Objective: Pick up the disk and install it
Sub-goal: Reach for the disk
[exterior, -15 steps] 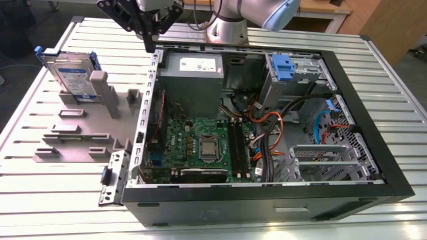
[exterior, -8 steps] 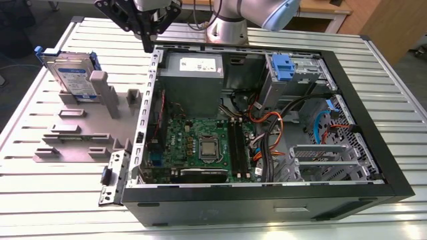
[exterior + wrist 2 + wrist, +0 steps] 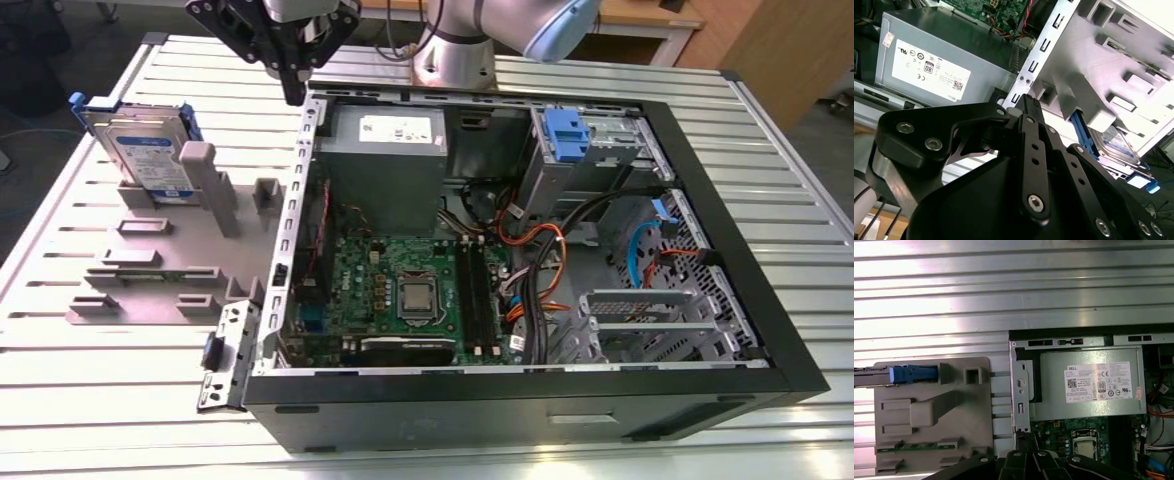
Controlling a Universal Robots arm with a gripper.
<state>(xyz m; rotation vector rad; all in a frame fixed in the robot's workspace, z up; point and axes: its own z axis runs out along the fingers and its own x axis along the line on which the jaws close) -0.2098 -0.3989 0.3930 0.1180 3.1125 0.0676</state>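
Observation:
The disk (image 3: pixel 139 150), a silver drive with a white-and-blue label in a bright blue carrier, stands on edge in a grey plastic fixture (image 3: pixel 167 265) at the exterior view's left. My gripper (image 3: pixel 292 92) hangs above the top edge of the open computer case (image 3: pixel 534 385), to the right of the disk and apart from it. Its black fingers meet in a point and hold nothing. In the second wrist view the gripper (image 3: pixel 1027 101) points past the case wall, with the disk (image 3: pixel 1116 142) beyond it. In the first wrist view the disk (image 3: pixel 910 374) appears edge-on.
Inside the case lie a grey power supply (image 3: pixel 384 135) with a white sticker, a motherboard (image 3: pixel 400 290), orange and blue cables (image 3: pixel 534 240), and a silver drive cage with a blue latch (image 3: pixel 566 133). All of it rests on a slatted metal table (image 3: pixel 80 400).

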